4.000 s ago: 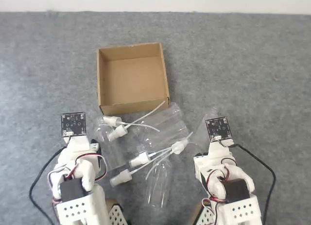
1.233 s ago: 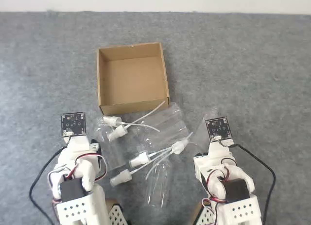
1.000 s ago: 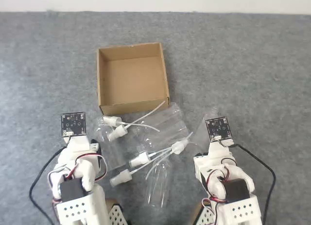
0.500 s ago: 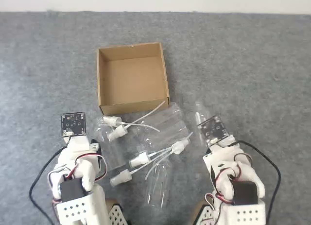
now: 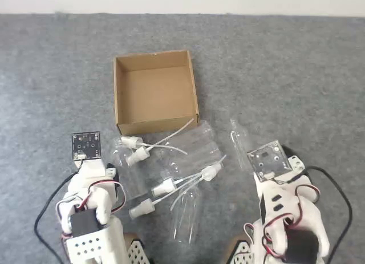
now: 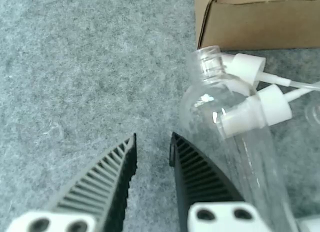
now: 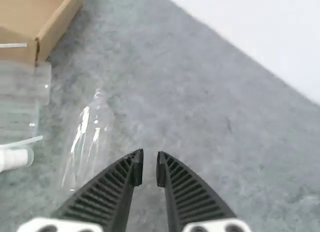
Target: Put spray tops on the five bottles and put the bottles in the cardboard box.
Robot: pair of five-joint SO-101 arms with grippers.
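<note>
The open cardboard box [image 5: 117,93] stands empty at the back. In front of it lie several clear bottles without tops, among them one near the left arm [image 5: 121,161], one at the front [image 5: 186,215] and one at the right [image 5: 239,137]. Several white spray tops [image 5: 164,187] with thin tubes lie across them. My left gripper [image 6: 152,147] is slightly open over the carpet, beside a bottle neck [image 6: 210,61] and two spray tops [image 6: 250,109]. My right gripper [image 7: 149,164] is almost shut and holds nothing, just beside the right-hand bottle [image 7: 87,139].
Grey carpet covers the table. The left arm [image 5: 85,190] sits at the front left and the right arm [image 5: 288,212] at the front right, turned outward. Bare carpet lies right of the box and at the far left.
The right arm has swung to the right, uncovering the bottle that lay under its camera board. The left arm, box, other bottles and spray tops have not moved, but the right-hand bottle has turned and shifted a little left.
</note>
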